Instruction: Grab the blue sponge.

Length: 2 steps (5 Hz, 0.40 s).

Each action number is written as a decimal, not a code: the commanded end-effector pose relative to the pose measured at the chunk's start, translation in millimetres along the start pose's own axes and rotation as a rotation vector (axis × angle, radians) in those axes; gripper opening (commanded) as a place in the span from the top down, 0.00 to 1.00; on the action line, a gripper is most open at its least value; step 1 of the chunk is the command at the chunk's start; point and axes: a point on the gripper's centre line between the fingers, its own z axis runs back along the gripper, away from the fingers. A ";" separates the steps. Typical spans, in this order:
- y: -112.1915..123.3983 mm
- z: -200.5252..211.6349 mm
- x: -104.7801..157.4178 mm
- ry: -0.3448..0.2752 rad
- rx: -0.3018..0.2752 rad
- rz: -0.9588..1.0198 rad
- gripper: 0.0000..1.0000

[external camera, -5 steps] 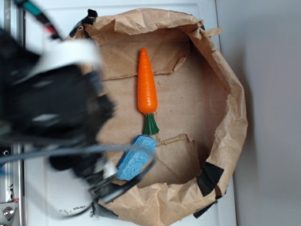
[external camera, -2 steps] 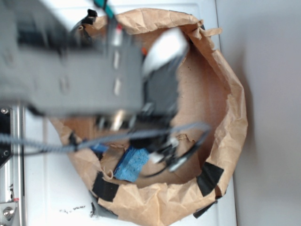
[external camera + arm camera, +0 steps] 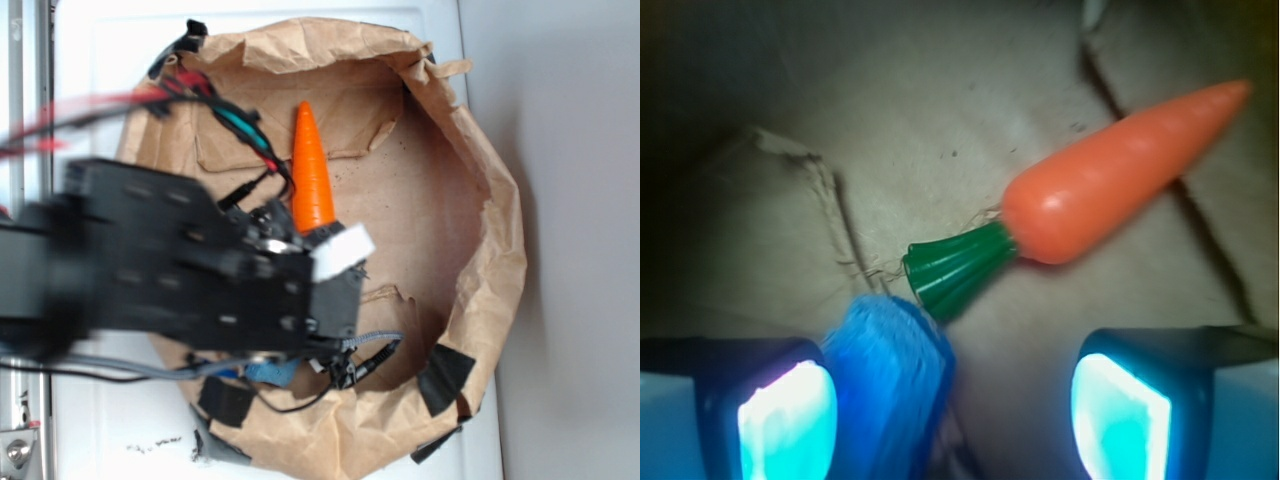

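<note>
Wrist view: the gripper (image 3: 952,410) jaws stand apart, and the light-blue porous rectangular sponge (image 3: 890,385) lies between them, hard against the left-hand pad (image 3: 785,420), beside the green stem of the orange plastic carrot (image 3: 1120,175). This offset suggests a closing grasp is being set up. Exterior view: the arm has shifted since the earlier frame, uncovering the carrot inside the crumpled brown paper bag (image 3: 495,260).

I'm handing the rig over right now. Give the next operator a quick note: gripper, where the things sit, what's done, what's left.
Gripper: open, holding nothing, low inside the brown paper bag.
Blue sponge: between the fingers, close against the left-hand pad in the wrist view; mostly hidden under the arm in the exterior view.
Toy carrot: just beyond, green stem pointing at the sponge.
Done: gripper lined up.
Left: close, lift.
</note>
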 end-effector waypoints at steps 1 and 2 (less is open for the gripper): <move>-1.3 1.0 -43.9 -0.003 -0.084 -0.049 1.00; 15.5 31.0 -59.2 -0.024 -0.137 -0.025 1.00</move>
